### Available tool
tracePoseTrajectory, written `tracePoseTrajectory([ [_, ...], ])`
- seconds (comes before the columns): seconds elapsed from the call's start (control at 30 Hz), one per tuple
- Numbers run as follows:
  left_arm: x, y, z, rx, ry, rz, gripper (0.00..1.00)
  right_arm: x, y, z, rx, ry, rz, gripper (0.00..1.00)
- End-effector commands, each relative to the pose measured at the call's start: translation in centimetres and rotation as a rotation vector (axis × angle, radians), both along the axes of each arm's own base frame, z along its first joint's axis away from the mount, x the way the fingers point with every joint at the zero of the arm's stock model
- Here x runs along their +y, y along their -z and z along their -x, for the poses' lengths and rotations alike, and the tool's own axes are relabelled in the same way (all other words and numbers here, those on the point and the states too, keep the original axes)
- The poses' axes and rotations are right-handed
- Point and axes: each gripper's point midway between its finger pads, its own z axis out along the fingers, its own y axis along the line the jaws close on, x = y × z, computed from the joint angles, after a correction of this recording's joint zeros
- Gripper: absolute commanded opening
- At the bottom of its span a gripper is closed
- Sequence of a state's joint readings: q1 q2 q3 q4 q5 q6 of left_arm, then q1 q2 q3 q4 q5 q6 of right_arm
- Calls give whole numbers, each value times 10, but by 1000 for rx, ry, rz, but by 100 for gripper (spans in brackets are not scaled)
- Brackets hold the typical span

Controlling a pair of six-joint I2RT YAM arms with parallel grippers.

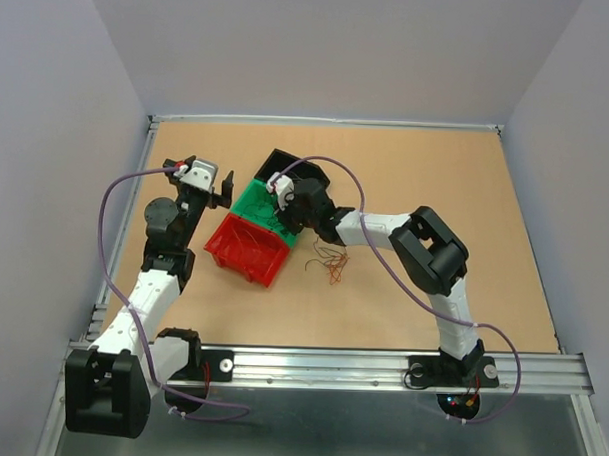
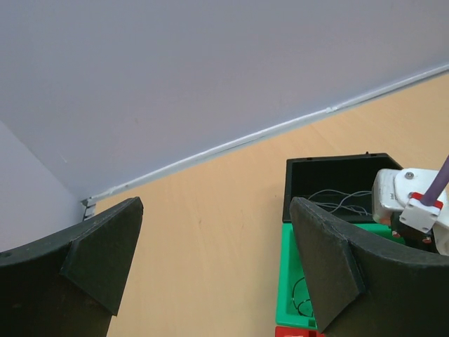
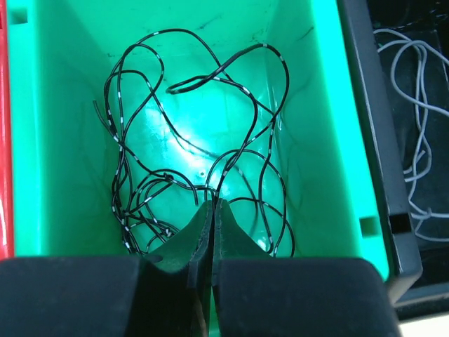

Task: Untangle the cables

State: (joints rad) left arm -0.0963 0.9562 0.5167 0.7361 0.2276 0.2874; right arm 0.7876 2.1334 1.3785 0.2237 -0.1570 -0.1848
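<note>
From above, the loose cables (image 1: 328, 264) on the worktop (image 1: 436, 173) are too fine to trace. At the right wrist, the black bin (image 3: 368, 119) runs off the picture's edge. Whether the right end effector (image 3: 212, 207), tips pressed together, pinches the black wire (image 3: 144, 200) cannot be told.

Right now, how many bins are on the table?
3: black bin farthest back, green bin in the middle, red bin in front. None seems hidden.

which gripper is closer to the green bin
Right. The right gripper is directly over the green bin; the left gripper hangs apart, off its left side.
</note>
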Motion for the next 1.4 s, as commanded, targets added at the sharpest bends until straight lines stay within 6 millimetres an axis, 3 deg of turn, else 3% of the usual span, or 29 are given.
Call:
tracePoseTrajectory([
  [0.0, -7, -29, -1, -78, 41, -21, 99, 6, -16, -6, -23, 2, 8, 2],
  [0.2, -6, -32, 1, -84, 39, -6, 99, 8, -73, -19, -103, 71, -91, 18],
  [0.23, -8, -34, 3, -96, 52, -5, 99, 6, -87, -16, -123, 75, -136, 30],
  [0.3, -14, -33, 4, -98, 82, -15, 99, 3, -105, -11, -160, 81, -202, 43],
  [0.33, -16, -33, 6, -100, 97, -21, 99, 2, -135, -8, -208, 77, -279, 45],
  [0.43, -22, -36, 9, -104, 131, -10, 99, -8, -145, 2, -222, 88, -315, 48],
  [0.6, -11, -41, 11, -129, 76, 98, 99, -26, -172, 18, -238, 107, -374, 55],
  [0.7, 0, -44, 10, -135, 13, 188, 99, -42, -171, 26, -225, 157, -379, 61],
  [0.83, 1, -42, 7, -124, 6, 222, 99, -65, -180, 30, -241, 237, -392, 69],
  [0.87, -1, -44, 8, -127, 18, 218, 99, -73, -171, 33, -226, 259, -380, 75],
  [0.93, -11, -41, 11, -122, 73, 184, 99, -86, -179, 37, -227, 310, -407, 81],
  [0.97, -20, -39, 14, -118, 125, 161, 99, -94, -168, 42, -212, 325, -389, 82],
  [1.07, -43, -33, 24, -119, 264, 41, 99, -110, -169, 52, -190, 373, -411, 84],
  [1.13, -53, -19, 25, -74, 320, -13, 99, -123, -151, 58, -129, 423, -362, 84],
  [1.17, -61, -15, 27, -57, 357, -44, 99, -127, -152, 58, -90, 463, -371, 84],
  [1.2, -66, -9, 26, -34, 381, -64, 99, -135, -132, 64, -35, 487, -302, 84],
  [1.37, -89, 9, 24, 31, 455, -139, 99, -137, -97, 93, 99, 429, -236, 85],
])
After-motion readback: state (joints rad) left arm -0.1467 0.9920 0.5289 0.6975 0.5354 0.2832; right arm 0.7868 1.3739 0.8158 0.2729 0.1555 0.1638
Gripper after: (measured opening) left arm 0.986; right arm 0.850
